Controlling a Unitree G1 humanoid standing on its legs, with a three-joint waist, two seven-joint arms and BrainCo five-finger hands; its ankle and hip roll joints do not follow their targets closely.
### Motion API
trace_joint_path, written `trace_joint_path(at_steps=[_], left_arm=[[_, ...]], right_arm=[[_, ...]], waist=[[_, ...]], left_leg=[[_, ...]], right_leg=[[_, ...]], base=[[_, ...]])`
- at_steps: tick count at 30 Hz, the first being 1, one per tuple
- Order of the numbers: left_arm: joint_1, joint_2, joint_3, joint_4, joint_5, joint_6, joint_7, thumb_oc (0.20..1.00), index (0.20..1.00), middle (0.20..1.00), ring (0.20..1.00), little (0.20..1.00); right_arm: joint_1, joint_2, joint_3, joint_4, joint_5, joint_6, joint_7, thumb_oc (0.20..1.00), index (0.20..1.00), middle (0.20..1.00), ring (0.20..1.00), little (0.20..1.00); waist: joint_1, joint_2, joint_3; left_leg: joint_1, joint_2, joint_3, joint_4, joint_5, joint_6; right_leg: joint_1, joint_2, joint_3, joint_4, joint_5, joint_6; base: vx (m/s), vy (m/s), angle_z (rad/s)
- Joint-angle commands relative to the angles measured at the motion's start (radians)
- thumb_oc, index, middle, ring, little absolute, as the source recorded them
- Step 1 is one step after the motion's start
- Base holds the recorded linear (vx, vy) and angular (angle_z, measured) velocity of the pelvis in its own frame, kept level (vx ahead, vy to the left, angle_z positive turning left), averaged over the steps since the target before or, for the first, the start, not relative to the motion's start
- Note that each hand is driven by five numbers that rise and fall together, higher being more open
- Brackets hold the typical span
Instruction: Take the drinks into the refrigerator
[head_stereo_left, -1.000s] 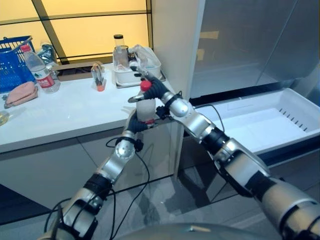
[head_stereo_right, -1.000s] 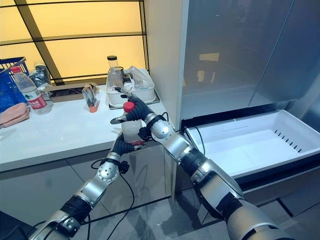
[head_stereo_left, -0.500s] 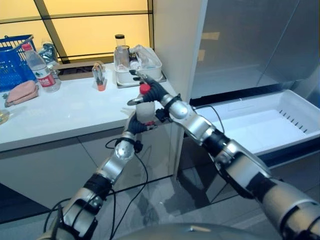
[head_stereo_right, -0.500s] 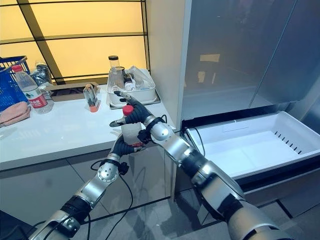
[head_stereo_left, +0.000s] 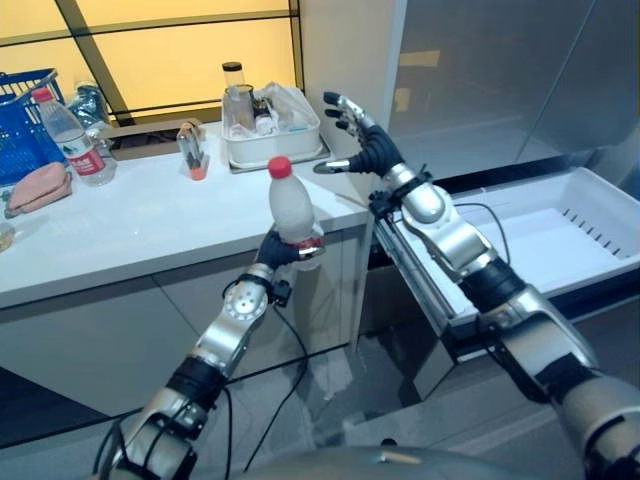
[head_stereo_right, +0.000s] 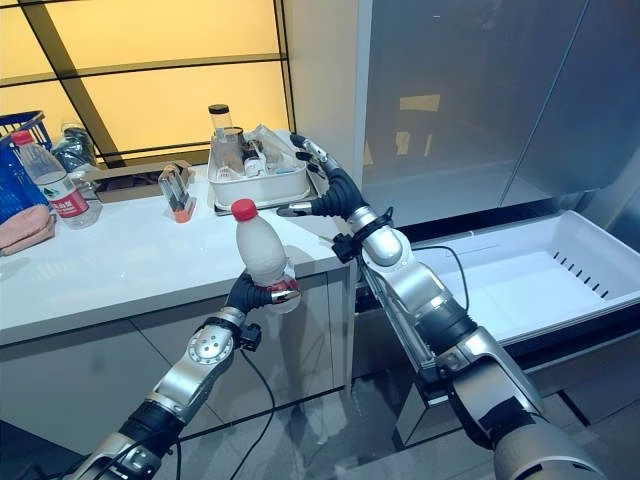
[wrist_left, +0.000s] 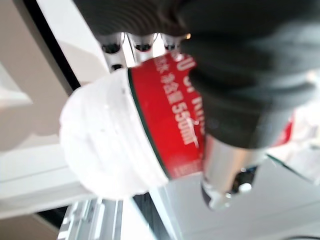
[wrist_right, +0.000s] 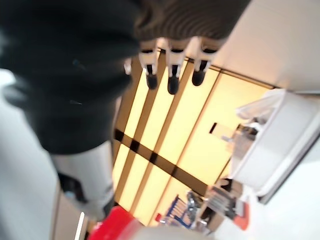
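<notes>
Now the refrigerator drawer (head_stereo_left: 560, 235) stands pulled out, below and beyond the right hand (head_stereo_left: 362, 145), which has moved away from the bottle (head_stereo_left: 293, 211) with its fingers spread. Beside it, the left hand (head_stereo_right: 256, 293) alone clamps the red-capped bottle upright, leaving the drink short of the drawer.

The clear plastic bottle (head_stereo_left: 294, 212) at centre frame had a red cap and red label band. The glossy tabletop (head_stereo_left: 140, 225) was white. At upper left, the plastic basket (head_stereo_left: 22, 95) was blue, the soft pouch (head_stereo_left: 38, 186) pink.
</notes>
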Motion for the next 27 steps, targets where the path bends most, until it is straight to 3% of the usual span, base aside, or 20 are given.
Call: trace_joint_path(at_steps=[1, 6, 15, 27], left_arm=[[-0.128, 0.031, 0.050, -0.141, -0.094, -0.099, -0.052, 0.200, 0.200, 0.200, 0.200, 0.200], [-0.137, 0.026, 0.041, -0.160, -0.068, -0.101, -0.059, 0.200, 0.200, 0.200, 0.200, 0.200], [-0.174, 0.023, 0.046, -0.141, -0.007, -0.102, -0.052, 0.200, 0.200, 0.200, 0.200, 0.200], [-0.180, 0.045, 0.093, -0.005, 0.097, -0.099, -0.009, 0.200, 0.200, 0.200, 0.200, 0.200]], right_arm=[[-0.043, -0.003, -0.045, 0.049, -0.003, -0.035, 0.036, 1.000, 1.000, 1.000, 1.000, 1.000], [-0.032, 0.027, -0.016, 0.157, 0.029, -0.020, 0.072, 1.000, 1.000, 1.000, 1.000, 1.000], [0.017, 0.039, -0.005, 0.169, 0.059, -0.016, 0.112, 1.000, 1.000, 1.000, 1.000, 1.000], [0.139, -0.024, -0.091, 0.011, 0.145, -0.035, 0.151, 1.000, 1.000, 1.000, 1.000, 1.000]], waist=[[0.042, -0.029, -0.001], [0.047, -0.028, -0.003], [0.046, -0.026, 0.000], [0.028, -0.027, 0.000]], left_leg=[[-0.020, -0.059, -0.001, 0.007, -0.027, 0.083], [-0.011, -0.058, -0.006, 0.006, -0.039, 0.082], [-0.011, -0.057, -0.012, 0.007, -0.037, 0.082], [-0.010, -0.057, -0.015, 0.006, -0.036, 0.080]], right_leg=[[0.074, -0.026, 0.022, 0.123, -0.168, 0.052], [0.087, -0.025, 0.019, 0.121, -0.179, 0.052], [0.088, -0.025, 0.012, 0.124, -0.182, 0.053], [0.087, -0.025, 0.008, 0.128, -0.186, 0.053]], base=[[-0.04, -0.008, 0.01], [0.01, 0.000, 0.02], [0.00, 0.000, 0.01], [0.00, 0.000, 0.00]])
